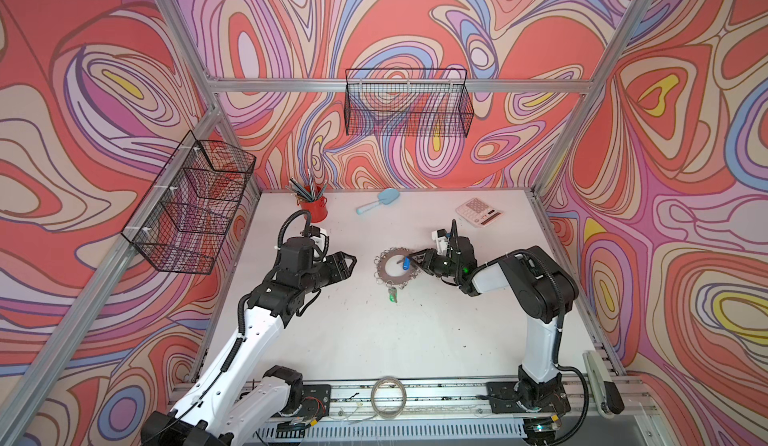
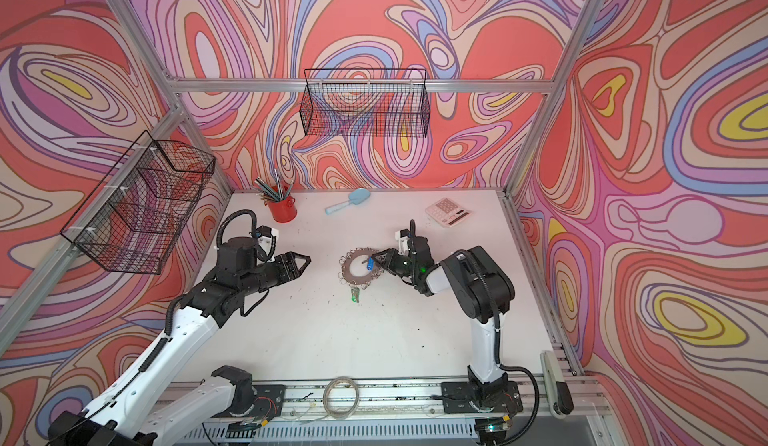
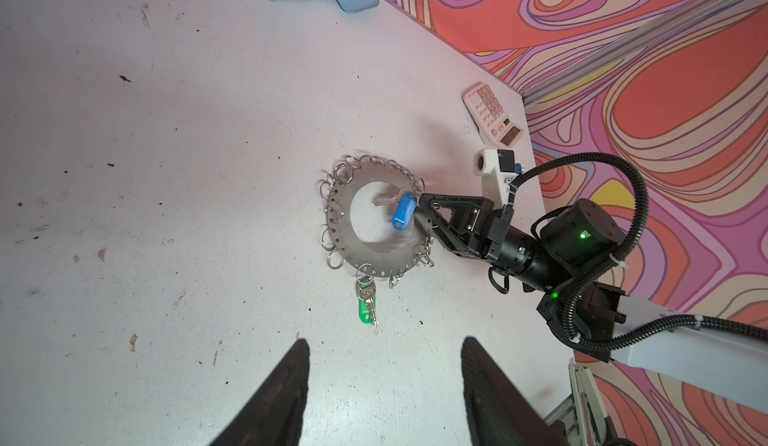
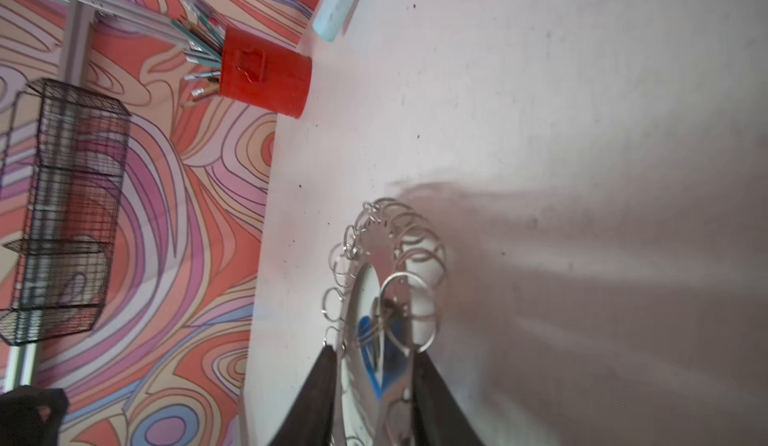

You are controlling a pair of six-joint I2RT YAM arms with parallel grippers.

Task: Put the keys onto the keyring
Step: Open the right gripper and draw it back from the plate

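Observation:
The keyring (image 1: pixel 380 274) (image 2: pixel 347 272) (image 3: pixel 338 223) (image 4: pixel 386 248) lies flat mid-table, a grey disc fringed with small split rings. The green-tagged key (image 1: pixel 392 296) (image 2: pixel 354 297) (image 3: pixel 365 306) hangs from a split ring on its near rim. The blue-tagged key (image 1: pixel 405 263) (image 2: pixel 369 262) (image 3: pixel 403 213) (image 4: pixel 365 327) sits over the disc's centre hole, right at my right gripper's tips. My right gripper (image 1: pixel 411 257) (image 2: pixel 376 255) (image 4: pixel 374 352) has its jaws parted astride the disc's right rim. My left gripper (image 1: pixel 351 263) (image 2: pixel 305 263) (image 3: pixel 386 342) hovers open and empty left of the keyring.
A red cup of pencils (image 1: pixel 312 207) stands at the back left, with a blue scoop (image 1: pixel 376 201) at the back middle and a pink calculator (image 1: pixel 478 212) at the back right. A plain wire hoop (image 1: pixel 388 396) rests on the front rail. Wire baskets (image 1: pixel 409 103) hang on the walls.

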